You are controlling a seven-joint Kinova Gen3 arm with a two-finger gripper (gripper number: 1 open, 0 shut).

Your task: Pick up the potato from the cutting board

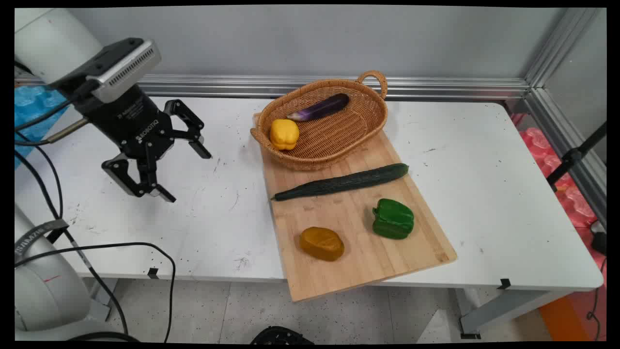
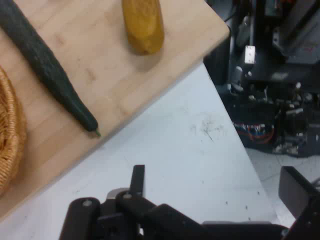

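My black gripper (image 1: 186,175) hangs open over the bare left part of the white table (image 1: 484,194), with nothing between its fingers. It touches no object. Nearest to it is the stem end of a long dark green cucumber (image 1: 341,182) (image 2: 47,67), which lies across a wooden cutting board (image 1: 358,242) (image 2: 95,45) to its right. On the same board sit a brown potato (image 1: 321,243) (image 2: 143,25) and a green bell pepper (image 1: 393,218). A wicker basket (image 1: 334,140) (image 2: 10,140) at the board's far end holds a yellow bell pepper (image 1: 284,134) and a purple eggplant (image 1: 319,108).
Black cables (image 1: 167,271) hang off the table's near left edge. The board's near corner juts past the table's front edge. A metal rail (image 1: 436,88) runs along the wall behind. Pink packaging (image 1: 547,150) lies beyond the table's right edge.
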